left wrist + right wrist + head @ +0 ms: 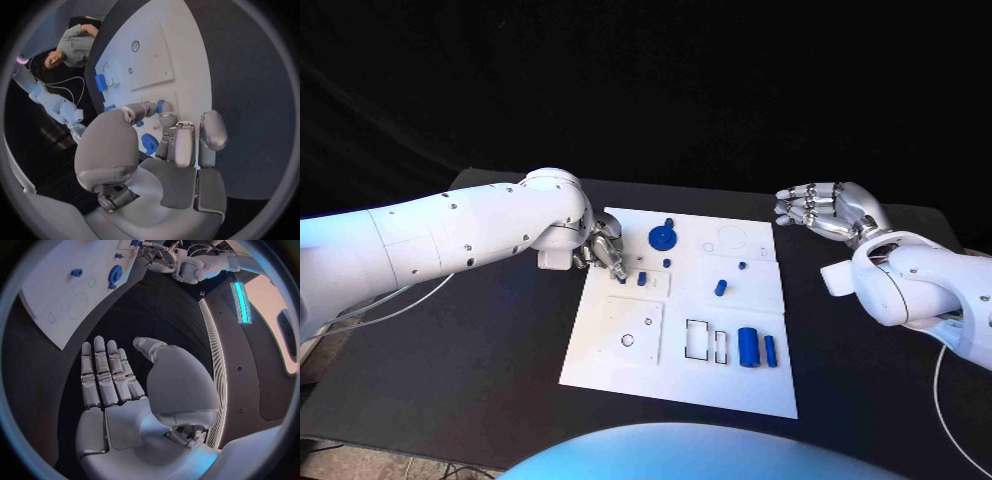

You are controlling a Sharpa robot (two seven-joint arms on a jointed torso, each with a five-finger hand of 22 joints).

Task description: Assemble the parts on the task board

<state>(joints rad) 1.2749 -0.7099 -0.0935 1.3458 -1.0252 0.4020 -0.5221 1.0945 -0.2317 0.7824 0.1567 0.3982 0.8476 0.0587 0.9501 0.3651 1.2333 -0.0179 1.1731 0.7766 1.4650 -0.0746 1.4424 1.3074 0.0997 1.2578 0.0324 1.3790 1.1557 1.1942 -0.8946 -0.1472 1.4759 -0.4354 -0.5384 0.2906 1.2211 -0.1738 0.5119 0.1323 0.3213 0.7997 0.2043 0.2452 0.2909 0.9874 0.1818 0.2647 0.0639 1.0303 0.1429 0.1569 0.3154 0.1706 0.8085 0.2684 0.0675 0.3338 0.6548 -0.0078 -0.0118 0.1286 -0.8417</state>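
A white task board (733,385) lies in the middle of the black counter (473,370), and the left hand (602,247) reaches over its left edge with fingers curled down at a small blue peg (642,279) on the board, though whether it actually grips the peg cannot be told. About eight blue parts can be counted on the board: a round disc (662,237) just beyond the left hand, five small pegs toward the middle, and two upright cylinders (749,346) side by side near the board's front edge. The right hand (825,211) hovers off the board's far right corner, fingers slightly curled and holding nothing.
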